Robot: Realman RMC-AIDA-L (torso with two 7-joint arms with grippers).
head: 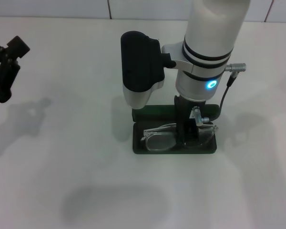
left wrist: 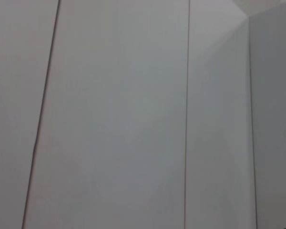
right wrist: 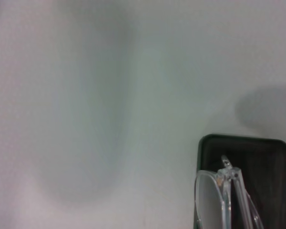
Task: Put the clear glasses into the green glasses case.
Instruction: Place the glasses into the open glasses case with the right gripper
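Clear glasses (head: pixel 162 137): inside the open green glasses case (head: pixel 148 149), centre of the frame, on the table (head: pixel 62 157).
Right claw (head: pixel 187 138): lowered onto the glasses; finger state cannot be told.
Left claw (head: pixel 5 67): upper left, fingers nearly shut.

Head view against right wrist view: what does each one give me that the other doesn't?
Only the head view shows both arms: the right tool down at the open green glasses case, over the middle of the clear glasses, and the left tool parked far off at the table's left edge. Only the right wrist view shows one lens end and temple hinge close up, above the dark lining. Both show glasses, case and white table.
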